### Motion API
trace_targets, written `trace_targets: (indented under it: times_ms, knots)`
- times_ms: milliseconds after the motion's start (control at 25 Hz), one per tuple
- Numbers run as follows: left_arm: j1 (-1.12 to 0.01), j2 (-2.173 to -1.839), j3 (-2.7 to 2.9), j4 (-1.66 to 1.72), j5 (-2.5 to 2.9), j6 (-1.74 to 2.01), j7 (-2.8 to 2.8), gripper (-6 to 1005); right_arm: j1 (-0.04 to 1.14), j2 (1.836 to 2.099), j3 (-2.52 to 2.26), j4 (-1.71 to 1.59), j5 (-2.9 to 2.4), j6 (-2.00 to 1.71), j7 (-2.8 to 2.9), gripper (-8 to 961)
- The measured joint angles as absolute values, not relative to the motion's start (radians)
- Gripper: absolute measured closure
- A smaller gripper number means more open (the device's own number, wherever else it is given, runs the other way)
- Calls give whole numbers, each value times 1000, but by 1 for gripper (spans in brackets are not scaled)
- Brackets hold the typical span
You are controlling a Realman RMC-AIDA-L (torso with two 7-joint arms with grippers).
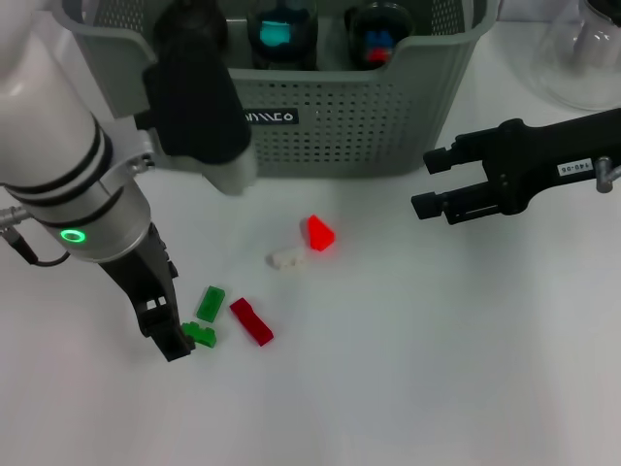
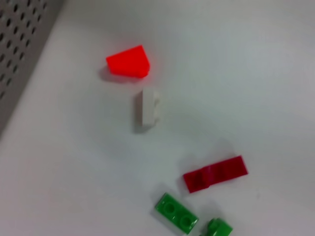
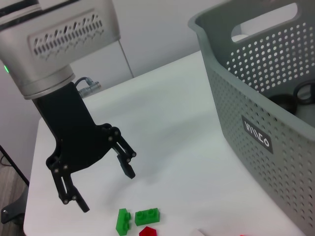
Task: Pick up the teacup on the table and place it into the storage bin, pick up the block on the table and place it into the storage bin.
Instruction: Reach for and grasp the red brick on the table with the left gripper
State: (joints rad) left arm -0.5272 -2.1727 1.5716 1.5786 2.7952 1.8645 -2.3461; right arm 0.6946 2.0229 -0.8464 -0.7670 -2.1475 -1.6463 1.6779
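Note:
The grey-green storage bin (image 1: 388,126) stands at the table's far side, with three dark cups (image 1: 281,34) inside it; no teacup shows on the table. Several blocks lie in front of the bin: a bright red wedge (image 1: 319,233), a white block (image 1: 284,259), a flat green block (image 1: 210,303), a small green block (image 1: 200,335) and a dark red block (image 1: 251,321). My left gripper (image 1: 178,342) hangs open just left of the small green block, close above the table; the right wrist view shows its spread fingers (image 3: 129,169). Off to the right, my right gripper (image 1: 427,183) is open and holds nothing.
A clear glass vessel (image 1: 587,49) stands at the back right beside the bin. In the left wrist view the bin's perforated wall (image 2: 19,49) sits near the red wedge (image 2: 128,62) and white block (image 2: 149,106). White tabletop stretches across the front and right.

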Motion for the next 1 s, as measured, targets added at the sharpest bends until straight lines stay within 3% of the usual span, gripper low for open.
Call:
trace_targets:
  times_ms: [1000]
  knots:
    - [-545,-2175,1582,1530,2727,1744,-2261,110,686,2038,-825,-767,-2146,-1641,1688,174]
